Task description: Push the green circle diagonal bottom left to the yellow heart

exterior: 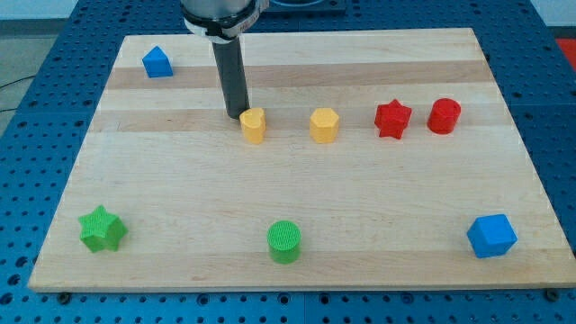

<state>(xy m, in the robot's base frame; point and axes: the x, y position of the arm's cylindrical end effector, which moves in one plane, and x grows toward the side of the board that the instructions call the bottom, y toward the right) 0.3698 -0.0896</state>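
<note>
Tip (236,116) in upper centre of frame, touching yellow heart's (253,125) left edge; no pincer, just a bare rod. Green circle (284,241) far below, bottom centre, slightly right of tip

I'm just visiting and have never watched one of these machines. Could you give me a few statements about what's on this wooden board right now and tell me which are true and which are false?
1. My tip stands just left of the yellow heart. True.
2. The green circle touches the yellow heart. False: it sits apart, near the view's bottom edge.
3. Two red blocks, the red star and the red cylinder, stand side by side on the view's right. True.
4. The green star lies at the view's top right. False: it is at the bottom left.
5. The yellow hexagon stands between the yellow heart and the red star. True.
</note>
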